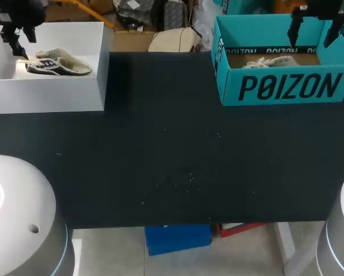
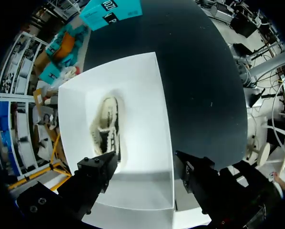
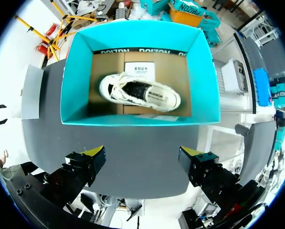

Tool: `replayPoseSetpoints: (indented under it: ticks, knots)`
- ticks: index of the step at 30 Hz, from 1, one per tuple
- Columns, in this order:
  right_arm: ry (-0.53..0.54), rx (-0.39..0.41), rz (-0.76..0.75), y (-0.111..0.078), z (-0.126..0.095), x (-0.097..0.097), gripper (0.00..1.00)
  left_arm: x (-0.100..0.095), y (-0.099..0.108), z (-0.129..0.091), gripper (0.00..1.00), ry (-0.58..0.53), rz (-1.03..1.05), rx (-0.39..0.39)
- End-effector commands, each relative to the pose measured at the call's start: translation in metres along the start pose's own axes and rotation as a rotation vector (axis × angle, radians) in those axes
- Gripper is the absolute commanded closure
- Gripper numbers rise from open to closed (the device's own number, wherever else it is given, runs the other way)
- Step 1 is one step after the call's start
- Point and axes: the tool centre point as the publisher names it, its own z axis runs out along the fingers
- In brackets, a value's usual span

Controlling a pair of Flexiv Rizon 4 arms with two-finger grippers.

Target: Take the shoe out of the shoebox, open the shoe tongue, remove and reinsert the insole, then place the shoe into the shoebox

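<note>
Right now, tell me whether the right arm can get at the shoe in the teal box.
Probably yes: the right gripper hangs open above the open teal box, and the shoe lies uncovered inside with nothing between them.

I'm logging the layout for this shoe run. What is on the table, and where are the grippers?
Table: one, black, bearing both boxes.
Teal shoebox: one, teal, open-topped, far right of the table.
White shoe: one, cream with dark lining, lying in the teal shoebox.
White box: one, white, open-topped, far left of the table.
Second shoe: one, cream with dark parts, lying in the white box.
Left gripper: one, open, above the white box.
Right gripper: one, yellow-tipped, open, above the teal shoebox.
</note>
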Motion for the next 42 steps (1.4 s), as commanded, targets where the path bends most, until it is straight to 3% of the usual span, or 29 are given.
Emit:
replayPoseSetpoints:
  ticks: [1, 11, 17, 22, 34, 36, 42]
  knots:
    - [0.000, 0.000, 0.000, 0.000, 0.000, 0.000, 0.00, -0.033, 0.006, 0.025, 0.23, 0.086, -0.040, 0.007]
    - [0.000, 0.000, 0.000, 0.000, 0.000, 0.000, 0.00, -0.067, 0.021, 0.074, 0.27, 0.121, -0.108, 0.022]
    - [0.000, 0.000, 0.000, 0.000, 0.000, 0.000, 0.00, -0.082, 0.018, 0.100, 0.41, 0.131, -0.108, -0.004]
    - [0.000, 0.000, 0.000, 0.000, 0.000, 0.000, 0.00, -0.089, 0.013, 0.117, 0.41, 0.150, -0.112, -0.001]
    - [0.000, 0.000, 0.000, 0.000, 0.000, 0.000, 0.00, -0.084, 0.008, 0.156, 0.44, 0.188, -0.102, -0.034]
    - [0.000, 0.000, 0.000, 0.000, 0.000, 0.000, 0.00, -0.080, 0.006, 0.161, 0.52, 0.194, -0.100, -0.037]
    - [0.000, 0.000, 0.000, 0.000, 0.000, 0.000, 0.00, -0.072, 0.005, 0.177, 0.53, 0.213, -0.102, -0.059]
